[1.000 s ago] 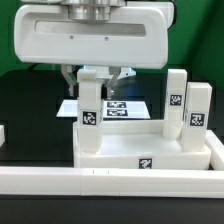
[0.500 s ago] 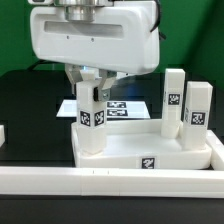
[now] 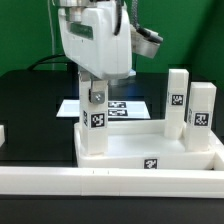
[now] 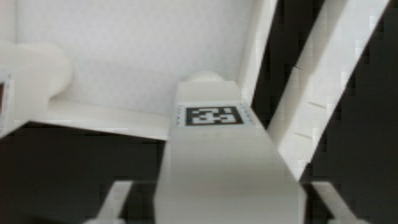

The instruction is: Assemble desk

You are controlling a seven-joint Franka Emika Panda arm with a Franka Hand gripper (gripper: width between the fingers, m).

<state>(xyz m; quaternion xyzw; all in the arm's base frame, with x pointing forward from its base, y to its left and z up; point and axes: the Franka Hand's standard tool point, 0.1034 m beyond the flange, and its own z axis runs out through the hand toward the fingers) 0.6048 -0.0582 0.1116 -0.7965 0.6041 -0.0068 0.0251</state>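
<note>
The white tabletop (image 3: 150,160) lies upside down with its raised rim up. One tagged white leg (image 3: 93,125) stands upright in its near-left corner socket. Two more tagged legs (image 3: 177,100) (image 3: 201,115) stand at the exterior view's right end. My gripper (image 3: 95,96) hangs over the left leg, its fingers straddling the leg's top. In the wrist view the leg (image 4: 222,150) runs between my gripper's (image 4: 222,205) fingers (image 4: 118,200), with a dark finger pad against it on each side. A fourth leg shows at the wrist view's left edge.
A long white border bar (image 3: 110,182) runs along the front. The marker board (image 3: 128,108) lies on the black table behind the tabletop. A small white piece (image 3: 3,134) shows at the exterior view's left edge.
My hand has turned about its vertical axis over the left leg, so its wide body now shows narrow side on. The leg has turned with my hand, and the tabletop has shifted slightly right.
</note>
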